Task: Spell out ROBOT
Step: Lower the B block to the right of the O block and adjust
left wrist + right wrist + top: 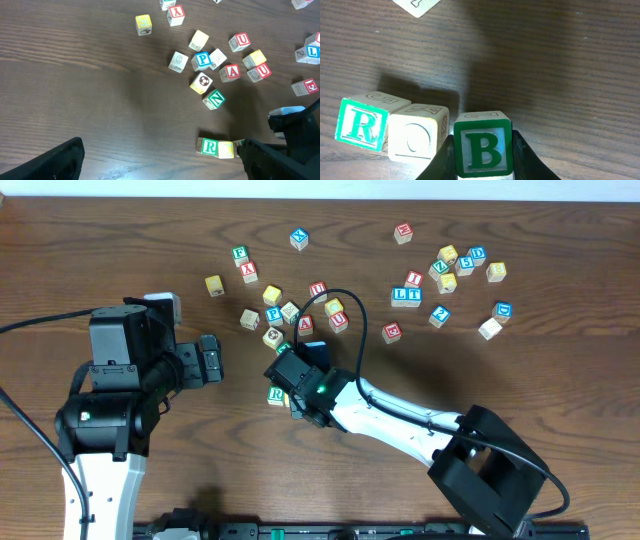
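Dark wood-grain table (120, 240), lettered wooden blocks scattered over its far half.

Near the centre a short row is noted. The R block (361, 125), a green letter in a green frame, is touched on one side by the O block (415, 137), a pale letter on a cream face. The B block (483, 150), green letter facing the right wrist camera, is set upright just beside the O block. Whether the two touch cannot be told.

The B block is clamped by the right gripper (483, 162), one finger pressed to each side. Contact between the block's base and the table is hidden.

The left gripper (210, 360) is held over bare wood to the left of the row, fingers spread, nothing between them.

Other writing, read from the left wrist view:
- blue P block (202, 60)
- red A block (232, 72)
- green N block (215, 99), turned at an angle
- red U block (242, 41)
- red Y block (175, 13), at the top edge

Overhead, a blue L block (400, 296) and a blue T block (413, 296) are seen side by side, touching, in the far right cluster.
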{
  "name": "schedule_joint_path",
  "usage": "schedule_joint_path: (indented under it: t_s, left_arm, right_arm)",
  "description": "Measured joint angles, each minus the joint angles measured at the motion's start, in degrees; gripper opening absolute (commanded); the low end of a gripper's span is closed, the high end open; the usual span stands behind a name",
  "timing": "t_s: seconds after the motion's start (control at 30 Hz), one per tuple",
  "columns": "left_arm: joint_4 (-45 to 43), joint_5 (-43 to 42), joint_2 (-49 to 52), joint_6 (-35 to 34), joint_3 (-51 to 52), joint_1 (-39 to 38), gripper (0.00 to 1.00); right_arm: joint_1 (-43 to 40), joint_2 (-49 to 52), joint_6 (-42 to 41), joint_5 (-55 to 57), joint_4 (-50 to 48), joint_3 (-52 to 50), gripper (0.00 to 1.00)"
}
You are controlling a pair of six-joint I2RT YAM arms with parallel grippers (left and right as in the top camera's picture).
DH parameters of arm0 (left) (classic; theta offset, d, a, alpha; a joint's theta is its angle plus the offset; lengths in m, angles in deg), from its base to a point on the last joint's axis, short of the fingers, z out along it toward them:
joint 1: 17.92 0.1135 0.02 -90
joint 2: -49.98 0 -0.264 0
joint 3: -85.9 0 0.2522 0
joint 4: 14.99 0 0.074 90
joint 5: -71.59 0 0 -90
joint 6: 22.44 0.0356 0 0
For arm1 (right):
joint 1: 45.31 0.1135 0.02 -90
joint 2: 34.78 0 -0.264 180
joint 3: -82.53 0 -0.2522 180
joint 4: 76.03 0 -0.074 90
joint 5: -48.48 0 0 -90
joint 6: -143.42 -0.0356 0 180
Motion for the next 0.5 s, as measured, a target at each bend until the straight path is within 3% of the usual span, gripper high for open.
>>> schedule_joint_path:
  t_s: [0.5]
  left_arm:
    - [0.0, 0.0, 0.0, 0.0, 0.0, 0.0, 0.99]
  right_arm:
    - [0.7, 0.0, 0.0, 0.3, 0.0, 0.0, 0.03]
